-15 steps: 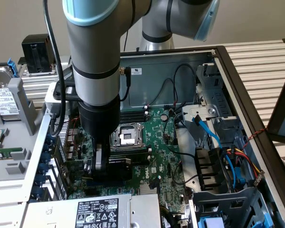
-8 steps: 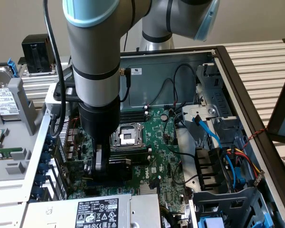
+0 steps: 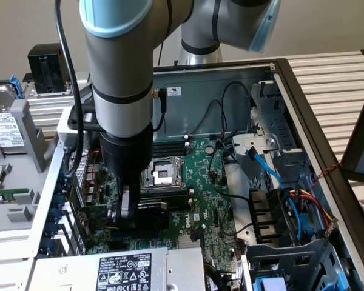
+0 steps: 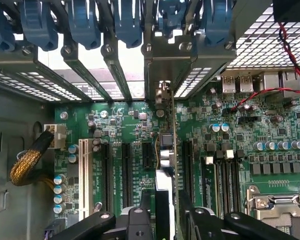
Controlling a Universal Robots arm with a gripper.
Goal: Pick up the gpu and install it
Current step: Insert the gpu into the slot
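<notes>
Tool [image 4: 166,212] clamped on gpu [image 4: 166,165], edge-on, directly ahead over motherboard [image 4: 125,125] slots. Card light, stiff, fragile; hold shroud sides, not components.

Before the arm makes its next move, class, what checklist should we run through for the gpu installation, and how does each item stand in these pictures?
1. End effector gripping the gpu: ok, a finger presses on each side of the card.
2. Card upright: ok, it stands on edge over the motherboard.
3. Card's lower edge seated in a slot: cannot tell, that edge is hidden.
4. Red wire apart from the card: ok, it lies off to one side.
5. Braided cable apart from the card: ok, it sits at the case wall, several slots away.
</notes>
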